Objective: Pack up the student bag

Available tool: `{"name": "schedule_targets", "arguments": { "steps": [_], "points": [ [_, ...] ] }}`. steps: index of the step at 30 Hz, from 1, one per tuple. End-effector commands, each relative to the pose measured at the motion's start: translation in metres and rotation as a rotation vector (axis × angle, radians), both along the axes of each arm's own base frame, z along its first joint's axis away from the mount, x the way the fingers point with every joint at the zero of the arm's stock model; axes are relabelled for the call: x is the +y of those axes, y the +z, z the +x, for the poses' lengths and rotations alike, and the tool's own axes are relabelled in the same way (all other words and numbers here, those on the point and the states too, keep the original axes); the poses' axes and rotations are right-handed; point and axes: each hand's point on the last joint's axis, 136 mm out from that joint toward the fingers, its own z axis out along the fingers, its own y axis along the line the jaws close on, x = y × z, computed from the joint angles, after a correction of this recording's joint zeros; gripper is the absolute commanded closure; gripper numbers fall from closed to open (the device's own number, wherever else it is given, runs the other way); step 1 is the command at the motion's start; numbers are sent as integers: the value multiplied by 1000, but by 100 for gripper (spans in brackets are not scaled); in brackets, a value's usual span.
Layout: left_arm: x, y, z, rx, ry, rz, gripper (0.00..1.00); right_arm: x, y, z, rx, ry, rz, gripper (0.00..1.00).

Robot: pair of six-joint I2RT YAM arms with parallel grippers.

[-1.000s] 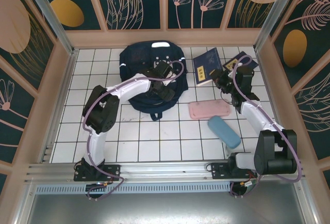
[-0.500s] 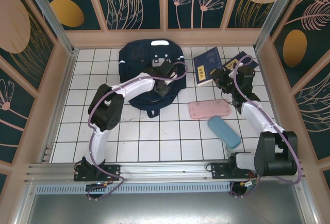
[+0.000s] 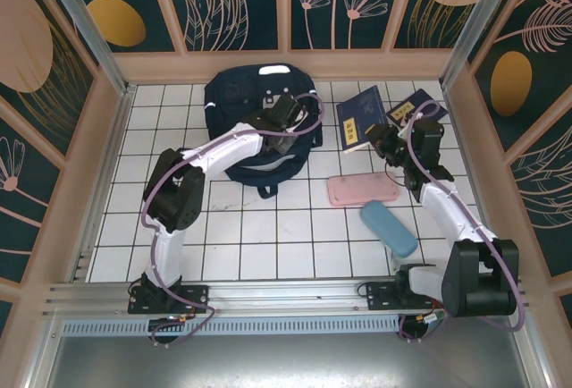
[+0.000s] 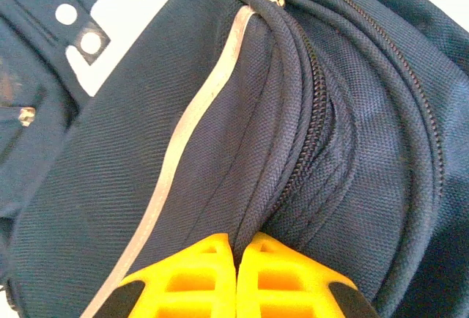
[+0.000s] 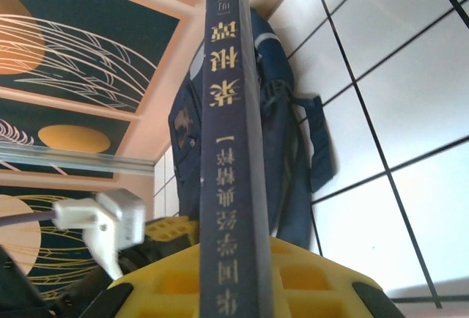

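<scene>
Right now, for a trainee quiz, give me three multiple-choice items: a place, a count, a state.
1. The flat pink pouch lies: A on the dark navy fabric backpack; B on the white tiled table beside the blue oblong case; C in a gripper.
2. Navy booklets with yellow print: A one; B four; C two.
3. The left gripper is: A shut on backpack fabric; B open; C holding a booklet.
B: it rests on tiles. C: two, one in the right gripper. A: yellow fingers pinch a fold.
</scene>
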Motion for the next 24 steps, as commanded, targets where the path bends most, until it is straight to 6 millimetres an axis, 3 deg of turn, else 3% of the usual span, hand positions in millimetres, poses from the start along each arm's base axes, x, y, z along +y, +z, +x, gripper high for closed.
{"name": "schedule_targets", "arguments": {
  "steps": [1,10,15,20,24],
  "points": [
    [7,82,27,-210,97,-111,100,6,0,-13,-2,56,7,99],
    [12,147,37,-341,195,-219,100,48,-15,-51,72,252,161,98],
    [6,164,43,-370,195,-264,100,83,-7,-62,58,348,235,98],
    [1,169,46,-369,191,-296,100,110,-12,-54,74,381,265,98],
    [-1,174,46,-373,187,-309,100,129,-12,-32,56,385,292,98]
  ]
}}
